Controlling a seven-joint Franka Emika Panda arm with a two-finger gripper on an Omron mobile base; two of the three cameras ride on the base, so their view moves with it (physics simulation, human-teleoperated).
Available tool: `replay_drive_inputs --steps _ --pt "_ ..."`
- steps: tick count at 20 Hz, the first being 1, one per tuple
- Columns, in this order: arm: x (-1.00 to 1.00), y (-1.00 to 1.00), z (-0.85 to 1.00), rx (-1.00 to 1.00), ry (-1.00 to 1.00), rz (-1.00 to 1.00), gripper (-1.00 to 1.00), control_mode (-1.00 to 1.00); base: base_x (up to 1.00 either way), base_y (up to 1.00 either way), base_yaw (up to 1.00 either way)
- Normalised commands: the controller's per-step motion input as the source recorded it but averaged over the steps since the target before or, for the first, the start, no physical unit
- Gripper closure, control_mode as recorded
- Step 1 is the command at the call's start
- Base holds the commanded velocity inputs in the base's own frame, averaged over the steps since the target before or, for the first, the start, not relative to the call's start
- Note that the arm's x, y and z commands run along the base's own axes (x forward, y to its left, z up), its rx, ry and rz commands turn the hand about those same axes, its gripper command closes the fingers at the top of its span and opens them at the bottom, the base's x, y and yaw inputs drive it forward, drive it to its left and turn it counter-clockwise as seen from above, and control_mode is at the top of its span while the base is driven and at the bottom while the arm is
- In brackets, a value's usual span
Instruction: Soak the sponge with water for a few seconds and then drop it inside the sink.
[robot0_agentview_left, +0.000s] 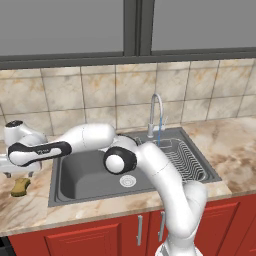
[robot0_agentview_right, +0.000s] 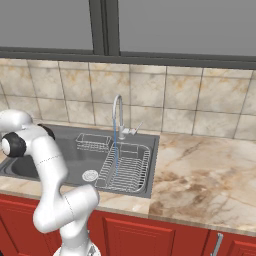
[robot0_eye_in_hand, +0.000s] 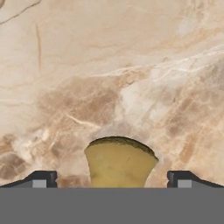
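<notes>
Lying on the marble bench (robot0_agentview_left: 30, 207) left of the sink (robot0_agentview_left: 85, 175), the sponge (robot0_agentview_left: 20, 186) is sitting below the 2 spread fingers (robot0_eye_in_hand: 43, 179) of the hand (robot0_eye_in_hand: 112, 181), not pinched. Water (robot0_agentview_left: 159, 136) is running from the tap (robot0_agentview_left: 155, 112) onto the wire rack (robot0_agentview_left: 187, 160).

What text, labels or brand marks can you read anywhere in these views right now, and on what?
Robot arm: small pale lettering on the dark band of the forearm, too small and blurred to read.
Sponge, sink, faucet, countertop, tiles, cabinet doors: no words, numbers or signs.
</notes>
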Motion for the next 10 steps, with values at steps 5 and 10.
replay_drive_inputs --steps 5,10 --pt "0.0 0.06 -0.13 0.0 0.0 0.0 -1.0 -1.0 0.0 0.0 0.0" --pt "-0.01 0.0 -0.16 0.0 0.0 0.0 -1.0 -1.0 0.0 0.0 0.0"
